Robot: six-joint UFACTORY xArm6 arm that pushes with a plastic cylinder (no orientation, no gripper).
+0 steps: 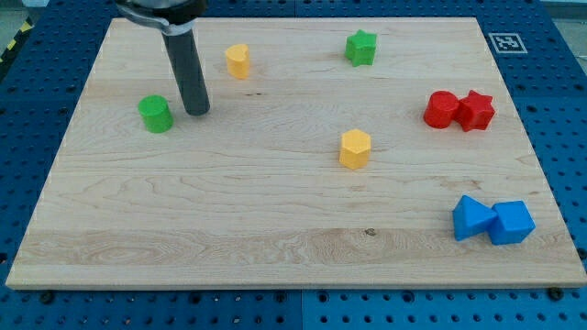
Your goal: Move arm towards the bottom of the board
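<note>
My dark rod comes down from the view's top left, and my tip [197,112] rests on the wooden board [229,238]. It is just to the right of a green cylinder [156,114], apart from it. A yellow block [238,60] lies up and to the right of my tip. A yellow hexagonal block [355,148] sits near the board's middle. A green star [361,48] is at the top. A red cylinder [442,109] touches a red star [475,110] at the right. Two blue blocks [470,218] [511,223] touch at the bottom right.
The board lies on a blue perforated table [559,110]. A black and white marker tag [506,42] sits off the board's top right corner.
</note>
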